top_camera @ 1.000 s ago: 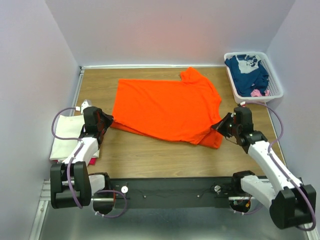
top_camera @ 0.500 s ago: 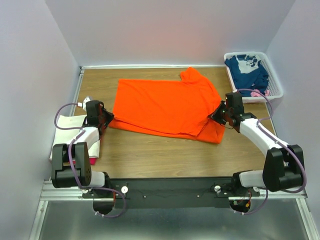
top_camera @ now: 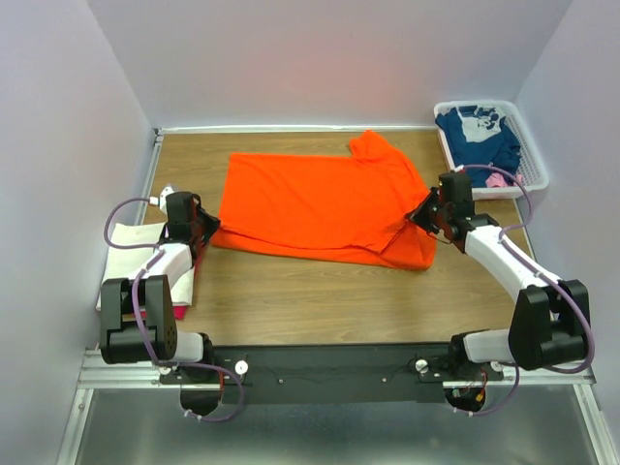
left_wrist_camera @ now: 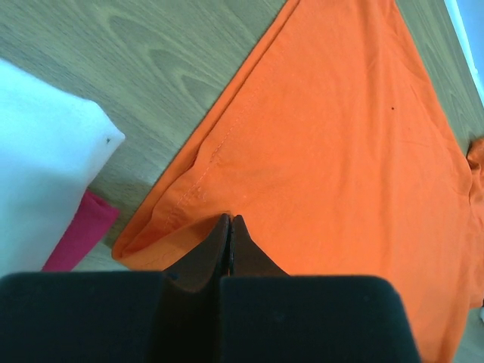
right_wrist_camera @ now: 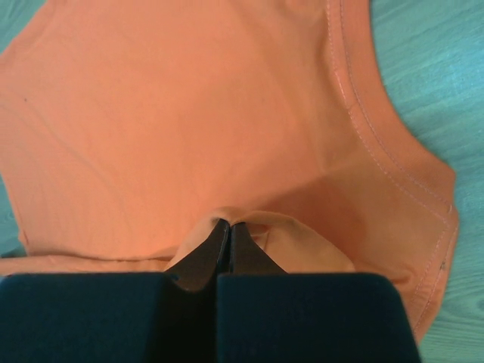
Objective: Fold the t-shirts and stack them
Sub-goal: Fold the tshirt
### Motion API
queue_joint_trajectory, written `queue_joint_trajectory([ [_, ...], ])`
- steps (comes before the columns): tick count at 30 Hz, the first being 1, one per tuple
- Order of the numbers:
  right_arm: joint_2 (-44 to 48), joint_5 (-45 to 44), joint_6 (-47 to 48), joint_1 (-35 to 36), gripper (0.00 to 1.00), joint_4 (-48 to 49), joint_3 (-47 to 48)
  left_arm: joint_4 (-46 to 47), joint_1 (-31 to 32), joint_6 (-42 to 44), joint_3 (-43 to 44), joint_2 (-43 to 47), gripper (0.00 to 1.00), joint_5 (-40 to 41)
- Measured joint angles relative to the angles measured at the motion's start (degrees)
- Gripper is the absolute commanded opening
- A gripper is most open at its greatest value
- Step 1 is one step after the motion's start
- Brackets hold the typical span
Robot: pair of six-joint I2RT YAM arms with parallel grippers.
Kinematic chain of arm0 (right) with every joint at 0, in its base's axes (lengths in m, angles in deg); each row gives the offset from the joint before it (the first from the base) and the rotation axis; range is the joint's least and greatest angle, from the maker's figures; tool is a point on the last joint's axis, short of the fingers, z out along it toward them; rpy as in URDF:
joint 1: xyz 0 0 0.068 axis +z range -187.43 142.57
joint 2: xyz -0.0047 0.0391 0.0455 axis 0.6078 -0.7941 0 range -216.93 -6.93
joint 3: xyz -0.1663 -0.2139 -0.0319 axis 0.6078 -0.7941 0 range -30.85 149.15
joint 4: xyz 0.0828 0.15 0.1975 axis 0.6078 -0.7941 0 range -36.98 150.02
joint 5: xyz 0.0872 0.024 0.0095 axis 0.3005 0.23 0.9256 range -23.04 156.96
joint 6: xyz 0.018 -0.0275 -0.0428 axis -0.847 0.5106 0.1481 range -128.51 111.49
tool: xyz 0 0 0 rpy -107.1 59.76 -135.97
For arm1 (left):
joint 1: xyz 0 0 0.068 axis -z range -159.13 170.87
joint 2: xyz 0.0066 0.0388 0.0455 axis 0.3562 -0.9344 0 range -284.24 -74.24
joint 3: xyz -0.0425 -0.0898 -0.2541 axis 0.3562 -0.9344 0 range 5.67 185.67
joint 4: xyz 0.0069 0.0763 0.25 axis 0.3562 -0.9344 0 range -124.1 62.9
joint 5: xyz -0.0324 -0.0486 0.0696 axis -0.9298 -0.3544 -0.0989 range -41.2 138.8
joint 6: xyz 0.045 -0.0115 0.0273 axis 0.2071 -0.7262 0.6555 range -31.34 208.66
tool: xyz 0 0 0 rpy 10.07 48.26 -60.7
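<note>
The orange t-shirt [top_camera: 320,203] lies spread across the table, its near edge folded up. My left gripper [top_camera: 209,230] is shut on its left edge, seen in the left wrist view [left_wrist_camera: 230,219] with the orange cloth [left_wrist_camera: 333,136] ahead of it. My right gripper [top_camera: 420,217] is shut on a pinch of the shirt's right side, seen in the right wrist view [right_wrist_camera: 230,224] on the orange cloth [right_wrist_camera: 189,113]. A folded cream-white t-shirt [top_camera: 126,262] lies on a magenta-pink one [top_camera: 182,291] at the left. A navy blue t-shirt [top_camera: 480,140] lies in the basket.
The white slotted basket [top_camera: 533,179] stands at the back right corner, close to my right arm. The stack of folded shirts lies beside my left arm at the table's left edge. Walls enclose the table at back and sides.
My right gripper has carried the shirt's right near corner away from me and inward, folding it over. My left gripper has moved slightly away from me, still holding the left edge.
</note>
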Motion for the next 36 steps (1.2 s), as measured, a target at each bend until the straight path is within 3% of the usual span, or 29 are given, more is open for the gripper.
queue_joint_trajectory([
  [36, -6.03, 0.46, 2.73, -2.73, 0.0, 0.37, 6.12, -0.68, -0.22, 0.0, 5.88, -6.62, 0.0, 0.92],
])
